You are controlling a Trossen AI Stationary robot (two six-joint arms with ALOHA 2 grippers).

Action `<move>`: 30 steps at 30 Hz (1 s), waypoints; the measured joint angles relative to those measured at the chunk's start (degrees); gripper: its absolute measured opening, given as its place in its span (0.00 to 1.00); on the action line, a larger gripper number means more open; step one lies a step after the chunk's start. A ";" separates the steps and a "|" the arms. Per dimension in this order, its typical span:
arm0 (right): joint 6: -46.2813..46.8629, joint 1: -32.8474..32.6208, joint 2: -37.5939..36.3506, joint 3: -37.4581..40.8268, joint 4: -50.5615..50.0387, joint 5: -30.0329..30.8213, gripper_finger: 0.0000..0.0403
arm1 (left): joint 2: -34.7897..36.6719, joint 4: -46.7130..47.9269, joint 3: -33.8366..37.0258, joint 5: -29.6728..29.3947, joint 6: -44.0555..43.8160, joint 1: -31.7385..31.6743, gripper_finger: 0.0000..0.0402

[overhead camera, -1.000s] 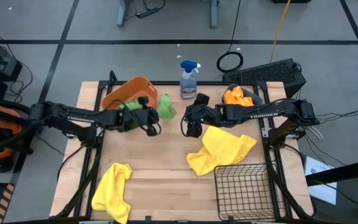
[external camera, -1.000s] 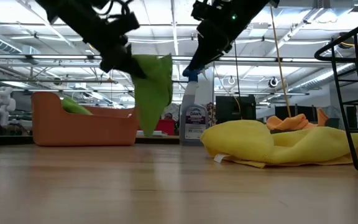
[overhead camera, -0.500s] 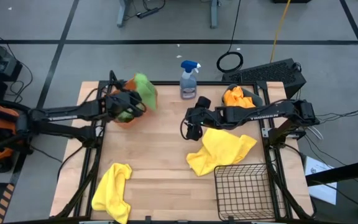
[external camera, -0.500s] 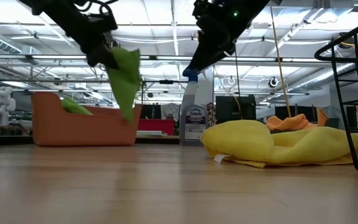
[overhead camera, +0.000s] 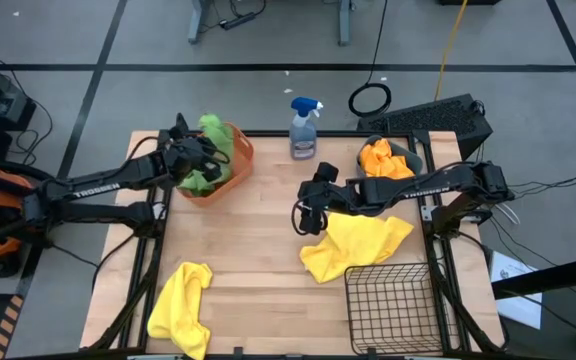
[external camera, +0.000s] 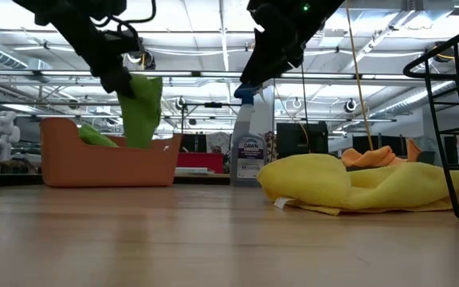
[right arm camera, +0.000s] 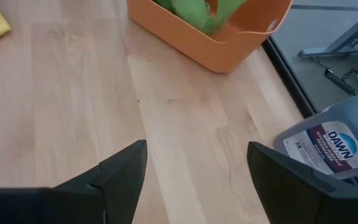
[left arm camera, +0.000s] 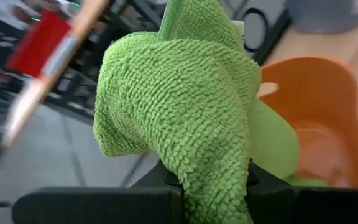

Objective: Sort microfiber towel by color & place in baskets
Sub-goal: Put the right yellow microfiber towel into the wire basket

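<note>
From above, the left gripper [overhead camera: 190,158] has carried the green towel [overhead camera: 211,135] from the middle of the table to the orange tub [overhead camera: 230,172] at about 11 o'clock on the tabletop; a second ago it hung over bare wood beside the tub, and now it sits over the tub's opening, fingers pinched on the cloth. The right gripper [overhead camera: 309,215] waits near table centre, edged slightly toward the large yellow towel [overhead camera: 356,243] at its 4 o'clock; a second yellow towel [overhead camera: 181,305] lies at 7 o'clock, the wire basket [overhead camera: 392,306] at 5 o'clock, and orange towels [overhead camera: 381,156] fill the bin at 1 o'clock, past the spray bottle [overhead camera: 305,127]. In the low view the green towel [external camera: 141,110] has swung leftward and now dangles with its lower edge behind the tub's rim [external camera: 108,163], another green cloth already inside. The left wrist view shows the towel [left arm camera: 188,118] clamped between the fingers, the tub's interior [left arm camera: 312,130] beyond at 3 o'clock. The right wrist view shows the fingers [right arm camera: 120,174] spread wide over empty wood. In my judgement the green is ready for release, leaving the yellows for the wire basket.
</note>
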State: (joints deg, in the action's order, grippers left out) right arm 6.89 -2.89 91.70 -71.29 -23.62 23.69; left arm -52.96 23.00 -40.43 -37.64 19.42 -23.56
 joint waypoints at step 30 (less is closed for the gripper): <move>-4.56 -1.62 0.00 0.07 -4.05 -1.58 0.67 | -4.25 0.99 4.60 14.18 -16.17 -4.38 0.74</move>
State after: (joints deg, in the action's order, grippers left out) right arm 2.32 -4.51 91.70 -71.22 -27.66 22.11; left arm -57.21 23.99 -35.83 -23.45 3.24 -27.94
